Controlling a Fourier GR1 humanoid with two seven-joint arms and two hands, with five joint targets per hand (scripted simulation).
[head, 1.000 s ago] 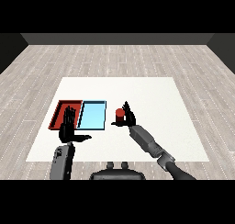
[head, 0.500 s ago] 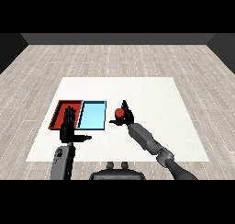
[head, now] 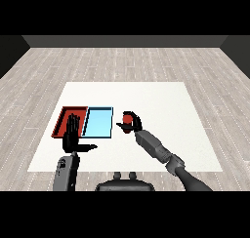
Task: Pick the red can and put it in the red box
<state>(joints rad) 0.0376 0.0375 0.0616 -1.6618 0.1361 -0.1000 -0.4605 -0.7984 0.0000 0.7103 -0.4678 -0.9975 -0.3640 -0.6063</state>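
My white desk (head: 161,98) carries a red tray (head: 62,119) and a light blue tray (head: 98,123), seemingly touching, near its left edge.

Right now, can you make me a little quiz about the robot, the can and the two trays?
1. True or false: the red can lies inside the red tray.
2. Which tray is nearer the can: A) the red one, B) the light blue tray?
3. Fill in: the ___ hand is curled round the can.

Key:
1. False. The right hand holds it to the right of both trays.
2. B.
3. Right. The left hand is open, fingers straight, in front of the red tray.
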